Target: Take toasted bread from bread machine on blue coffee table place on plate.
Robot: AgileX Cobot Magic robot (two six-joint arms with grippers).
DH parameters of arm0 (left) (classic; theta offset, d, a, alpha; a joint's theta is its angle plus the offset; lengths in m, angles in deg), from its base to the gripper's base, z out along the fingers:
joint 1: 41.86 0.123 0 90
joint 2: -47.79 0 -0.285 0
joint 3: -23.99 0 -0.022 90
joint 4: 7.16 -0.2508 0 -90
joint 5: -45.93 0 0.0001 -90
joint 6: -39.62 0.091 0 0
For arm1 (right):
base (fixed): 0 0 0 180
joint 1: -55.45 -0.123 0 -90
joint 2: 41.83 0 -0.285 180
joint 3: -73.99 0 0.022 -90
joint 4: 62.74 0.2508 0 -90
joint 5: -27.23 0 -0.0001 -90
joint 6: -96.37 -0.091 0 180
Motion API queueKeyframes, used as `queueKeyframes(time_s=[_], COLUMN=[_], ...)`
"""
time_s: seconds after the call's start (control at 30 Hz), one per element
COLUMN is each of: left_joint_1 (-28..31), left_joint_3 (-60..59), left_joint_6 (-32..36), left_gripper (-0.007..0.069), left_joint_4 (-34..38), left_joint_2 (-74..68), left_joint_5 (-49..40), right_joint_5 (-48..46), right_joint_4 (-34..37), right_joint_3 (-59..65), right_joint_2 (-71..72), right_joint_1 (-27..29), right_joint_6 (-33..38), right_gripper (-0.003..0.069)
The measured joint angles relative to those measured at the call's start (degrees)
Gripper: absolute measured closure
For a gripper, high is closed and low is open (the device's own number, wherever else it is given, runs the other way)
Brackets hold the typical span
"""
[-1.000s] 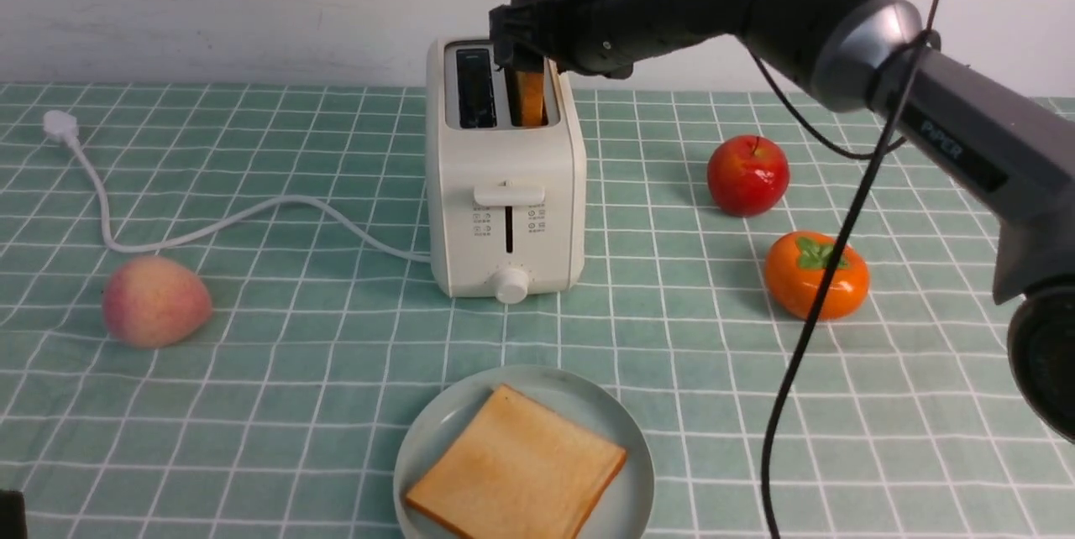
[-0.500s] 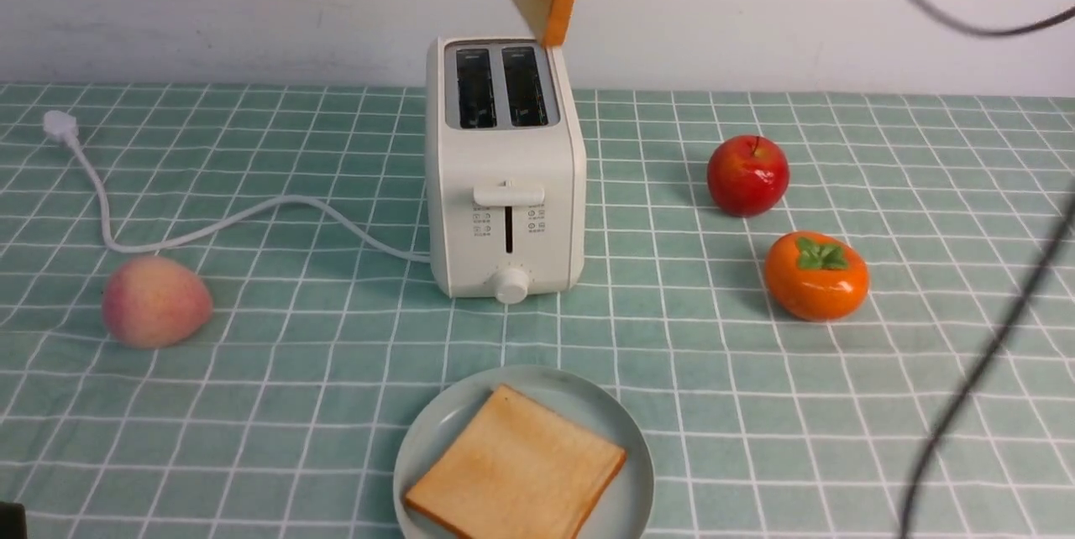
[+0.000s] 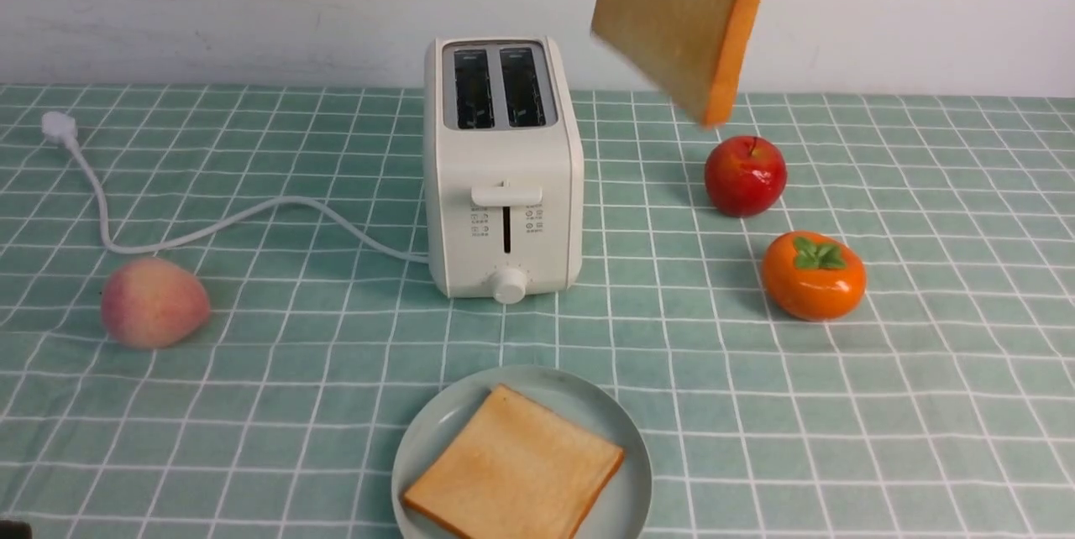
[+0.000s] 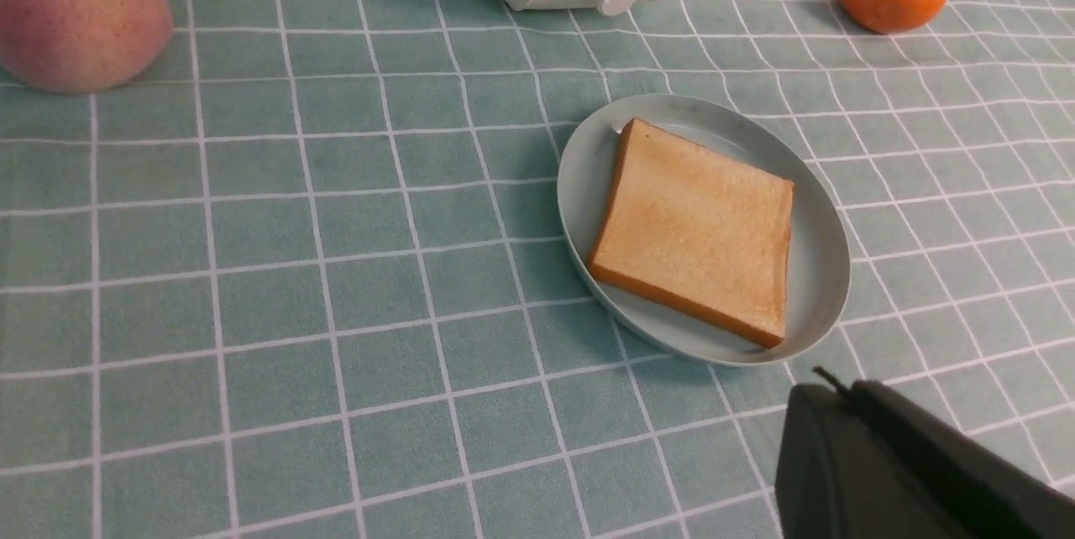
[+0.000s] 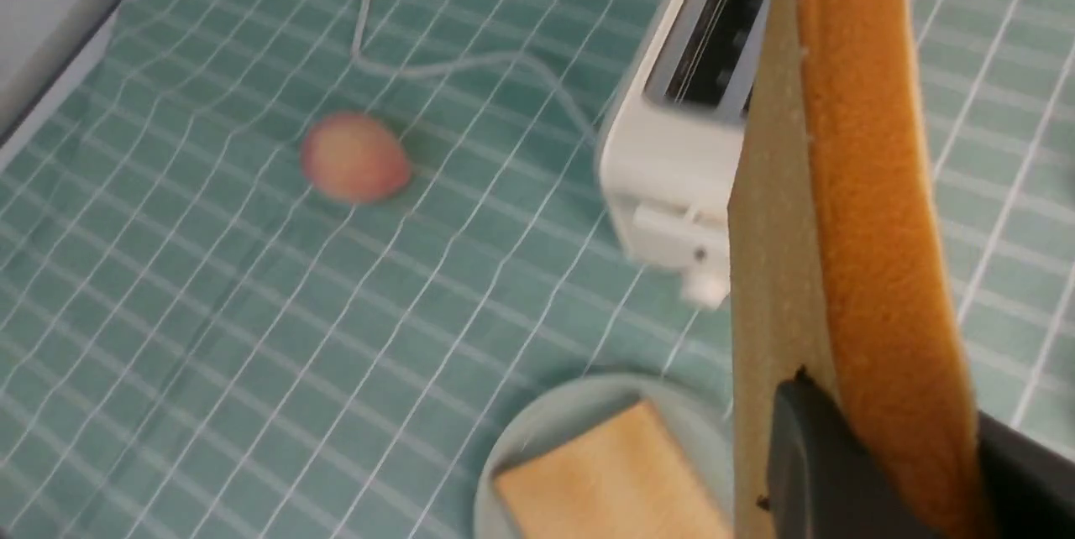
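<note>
**Entry: second toast slice in transit, hazards before the plate**

- **Right end effector** (image 5: 894,417): its dark fingers are clamped on one edge of a golden-tan square toast slice with orange-brown crust (image 3: 680,18). This carried slice hangs tilted, corner down, in the air to the right of the toaster and clear of its slots.
- **Left end effector** (image 4: 890,455): only a dark part shows in the left wrist view. It is closed.
- **Cream-white boxy two-slot toaster** (image 3: 502,186): upright on the teal grid-cloth desk (image 3: 294,371), with both slots looking empty.
- **Round pale blue-green plate** (image 3: 631,480): in front of the toaster. A matching flat slice (image 3: 514,465) covers most of it.
- **Bystanders:** a glossy red apple (image 3: 745,176) and an orange persimmon (image 3: 813,274) to the right, and a pink-yellow peach (image 3: 154,302) to the left.

**Hazards, as judged**

1. The grip is on one edge only, so a quick swing may let the carried slice pivot or slip out.
2. Little of the plate is bare, so the carried slice probably has to stack on the flat slice. Let go while tilted or from high up, it may topple over the rim onto the desk.
3. A low path to the plate may clip the toaster or the apple.
4. The left end effector sits well away from the plate, but the two arms may crowd each other there if it moves in.
</note>
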Motion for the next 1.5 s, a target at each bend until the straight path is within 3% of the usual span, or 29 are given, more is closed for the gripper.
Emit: queueKeyframes(time_s=[0.23, 0.43, 0.67, 0.8, 0.9, 0.93, 0.97, 1.07, 1.17, 1.23, 1.4, 1.5], left_joint_1=[0.00, 0.00, 0.00, 0.00, 0.00, 0.00, 0.00, 0.00, 0.00, 0.00, 0.00, 0.00], left_joint_3=[0.00, 0.00, 0.00, 0.00, 0.00, 0.00, 0.00, 0.00, 0.00, -0.05, -0.05, -0.05], left_joint_6=[0.00, 0.00, 0.00, 0.00, 0.00, 0.00, 0.00, 0.00, 0.00, 0.00, 0.00, 0.00], left_gripper=[0.0638, 0.0638, 0.0638, 0.0638, 0.0638, 0.0638, 0.0638, 0.0638, 0.0638, 0.0638, 0.0638, 0.0638], left_joint_4=[0.95, 1.11, 1.73, 1.77, 1.79, 1.79, 1.79, 1.79, 1.84, 1.84, 1.84, 1.84], left_joint_2=[0.00, 0.00, 0.00, 0.00, 0.00, 0.00, 0.00, 0.00, 0.00, 0.00, 0.00, 0.00], left_joint_5=[-0.06, -0.13, -0.92, -1.35, -1.40, -1.40, -1.40, -1.45, -1.53, -1.69, -1.75, -1.75], right_joint_5=[0.79, 2.11, 2.85, 2.96, 3.02, 3.02, 3.02, 2.96, 2.91, 2.84, 2.21, 1.91], right_joint_4=[15.42, 26.59, 29.51, 28.39, 25.31, 25.31, 22.04, 16.86, 10.89, 6.98, -3.24, -7.99], right_joint_3=[20.75, 24.26, 24.26, 24.26, 23.97, 23.90, 22.78, 19.92, 17.93, 17.42, 17.45, 18.54], right_joint_2=[-6.43, -14.50, -19.73, -20.56, -20.56, -20.56, -20.60, -20.34, -18.55, -15.48, -5.60, 4.19], right_joint_1=[0.00, 0.00, 0.00, 0.00, 0.00, 0.00, 0.04, 0.22, 0.36, 0.49, 0.49, 0.49], right_joint_6=[9.62, 16.11, 17.38, 17.38, 16.35, 16.23, 15.08, 12.69, 8.09, 4.92, -1.04, -2.96], right_gripper=[0.0565, 0.0565, 0.0561, 0.0514, 0.0377, 0.0377, 0.0292, 0.0204, 0.0171, 0.0177, 0.0286, 0.0449])
